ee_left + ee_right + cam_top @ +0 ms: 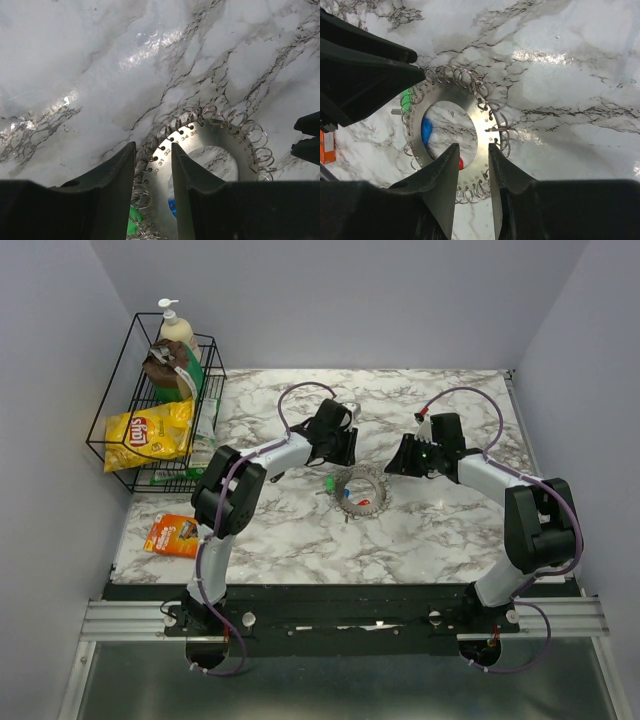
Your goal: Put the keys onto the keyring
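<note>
Two black grippers lean in over a white, grey-veined marble-look tabletop in the top external view. The left gripper and the right gripper face each other, and the keyring, a flat silvery ring with a fringed rim like a gear, lies on the tabletop just nearer the bases than their fingertips, about midway between the arms. A green key head sits just beside the ring's left rim. A black wire basket at the far left holds a yellow chip bag and a cream pump bottle, and an orange packet lies near the table's left edge. In the left wrist view the keyring shows as a thin metal plate with a round central hole, small numbered holes along its edge and a little wire split ring through each. The left fingers stand narrowly apart with a stretch of that rim between them. Whether they pinch it I cannot tell. A blue key head peeks out at the inner edge of one finger. In the right wrist view the right fingers are also narrowly parted, astride the plate's band, one over the hole and one at the outer rim. A grip cannot be confirmed here either. A red key head shows in the hole beside the blue one.
</note>
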Motion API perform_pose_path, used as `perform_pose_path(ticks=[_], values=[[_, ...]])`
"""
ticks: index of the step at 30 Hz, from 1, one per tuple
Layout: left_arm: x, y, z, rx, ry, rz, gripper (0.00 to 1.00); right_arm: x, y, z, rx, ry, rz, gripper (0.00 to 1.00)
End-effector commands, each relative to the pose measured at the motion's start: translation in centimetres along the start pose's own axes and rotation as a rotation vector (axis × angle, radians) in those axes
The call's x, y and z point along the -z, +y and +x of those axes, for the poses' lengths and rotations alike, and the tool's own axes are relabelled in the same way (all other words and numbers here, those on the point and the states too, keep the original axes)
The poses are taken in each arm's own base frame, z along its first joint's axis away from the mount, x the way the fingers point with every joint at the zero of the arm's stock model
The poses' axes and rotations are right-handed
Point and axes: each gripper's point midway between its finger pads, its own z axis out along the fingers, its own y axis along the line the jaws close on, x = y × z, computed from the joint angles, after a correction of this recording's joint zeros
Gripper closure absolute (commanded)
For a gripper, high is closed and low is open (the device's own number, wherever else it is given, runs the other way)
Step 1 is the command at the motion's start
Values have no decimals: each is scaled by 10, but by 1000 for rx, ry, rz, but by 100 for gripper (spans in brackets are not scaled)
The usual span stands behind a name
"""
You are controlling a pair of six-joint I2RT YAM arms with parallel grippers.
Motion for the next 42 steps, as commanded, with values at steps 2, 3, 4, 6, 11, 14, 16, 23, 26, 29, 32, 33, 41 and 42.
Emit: perform_pose_path(ticks=[2,3,4,6,11,14,16,23,26,29,32,33,41,42], values=[[-8,2,2,-24,22,13,62,8,10,-8,31,-14,-12,62],[-9,3,5,-24,28,11,64,8,10,-9,32,-15,-13,62],[-9,3,6,-24,30,12,65,8,11,-9,33,-16,-14,62],[-11,4,9,-24,35,9,65,8,11,-9,33,-15,-14,62],[-13,6,14,-25,48,11,69,8,9,-10,33,-17,-7,61],[-16,8,19,-24,60,3,69,8,9,-10,31,-19,-5,61],[-18,10,21,-28,65,2,69,8,9,-10,33,-18,-6,61],[-21,11,25,-29,73,3,74,9,9,-10,34,-17,-4,61],[-21,10,23,-35,68,9,86,10,9,-11,39,-22,-2,61],[-19,9,20,-40,58,12,99,13,11,-14,44,-31,-2,61],[-13,6,13,-53,40,17,100,17,14,-18,53,-50,-1,61],[-10,5,11,-60,34,18,100,18,15,-20,56,-55,-3,61],[28,-10,-21,-108,-42,36,100,33,31,-30,89,-94,-50,61],[32,-12,-22,-116,-47,42,100,37,34,-33,96,-106,-56,61]])
